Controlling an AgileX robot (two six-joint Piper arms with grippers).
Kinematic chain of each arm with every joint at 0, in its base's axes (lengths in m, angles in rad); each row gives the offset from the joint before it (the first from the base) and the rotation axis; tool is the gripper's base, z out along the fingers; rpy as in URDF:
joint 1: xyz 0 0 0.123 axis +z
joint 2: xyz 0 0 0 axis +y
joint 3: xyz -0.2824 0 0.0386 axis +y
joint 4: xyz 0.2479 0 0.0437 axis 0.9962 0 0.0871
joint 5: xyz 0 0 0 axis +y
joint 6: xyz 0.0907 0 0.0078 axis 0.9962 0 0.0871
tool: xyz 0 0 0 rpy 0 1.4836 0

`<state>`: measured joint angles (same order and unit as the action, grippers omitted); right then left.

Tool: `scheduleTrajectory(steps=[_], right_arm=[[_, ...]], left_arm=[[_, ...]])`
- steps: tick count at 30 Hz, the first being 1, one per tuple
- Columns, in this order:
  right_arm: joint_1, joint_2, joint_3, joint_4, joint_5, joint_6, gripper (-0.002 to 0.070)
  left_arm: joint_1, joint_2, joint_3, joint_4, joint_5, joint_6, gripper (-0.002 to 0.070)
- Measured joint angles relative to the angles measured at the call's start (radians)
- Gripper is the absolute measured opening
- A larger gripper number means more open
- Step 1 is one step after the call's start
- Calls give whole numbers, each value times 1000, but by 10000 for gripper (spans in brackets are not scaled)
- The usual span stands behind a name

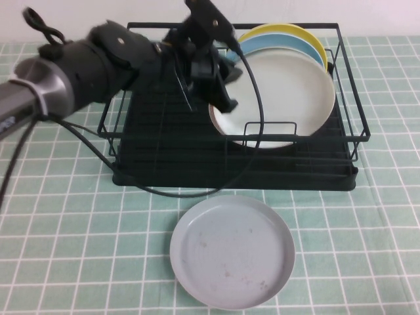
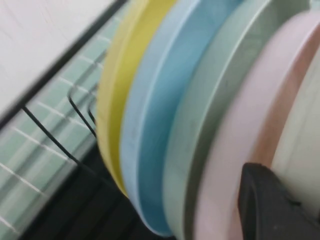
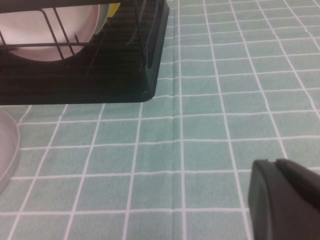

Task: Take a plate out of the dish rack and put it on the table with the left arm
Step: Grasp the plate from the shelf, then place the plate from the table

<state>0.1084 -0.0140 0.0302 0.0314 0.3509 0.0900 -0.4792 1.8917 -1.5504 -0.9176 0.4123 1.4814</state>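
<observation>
The white plate (image 1: 282,98) stands on edge at the front of a row of plates in the black wire dish rack (image 1: 348,141). My left arm reaches into the rack from the left. My left gripper (image 1: 223,88) sits at the plate's left rim and looks shut on it, with one finger across the plate's face. In the left wrist view a black finger (image 2: 277,205) lies against the white plate (image 2: 305,120), beside a pink plate (image 2: 250,125). The plate's lower edge is still inside the rack. My right gripper (image 3: 287,200) is shut and empty, low over the table (image 3: 210,125).
Yellow (image 1: 289,29) and blue (image 1: 289,46) plates stand behind the white one; a mint plate (image 2: 210,125) shows between blue and pink. A grey-blue plate (image 1: 231,252) lies flat on the cloth in front of the rack. The rack's front rail (image 1: 269,125) crosses the white plate.
</observation>
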Motion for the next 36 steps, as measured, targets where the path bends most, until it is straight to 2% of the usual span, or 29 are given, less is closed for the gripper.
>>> scheduleTrajectory(steps=[4, 7, 10, 15, 18, 20, 24, 30, 36], right_arm=[[0, 0, 0, 0, 0, 0, -18], [0, 0, 0, 0, 0, 0, -18], [0, 0, 0, 0, 0, 0, -18], [0, 0, 0, 0, 0, 0, -18], [0, 0, 0, 0, 0, 0, -18], [0, 0, 0, 0, 0, 0, -18], [0, 0, 0, 0, 0, 0, -18], [0, 0, 0, 0, 0, 0, -18], [0, 0, 0, 0, 0, 0, -18]], left_arm=[[0, -88, 0, 27, 8, -3, 32], [0, -178, 0, 39, 74, -62, 26], [-2, -256, 0, 69, 175, -187, 22], [7, -325, 0, 217, 412, -498, 22], [44, -325, 30, 243, 552, -646, 22], [71, -325, 84, 245, 580, -706, 22], [111, -325, 265, 226, 569, -757, 22], [114, -325, 542, 143, 421, -753, 22], [114, -325, 607, 75, 317, -718, 22]])
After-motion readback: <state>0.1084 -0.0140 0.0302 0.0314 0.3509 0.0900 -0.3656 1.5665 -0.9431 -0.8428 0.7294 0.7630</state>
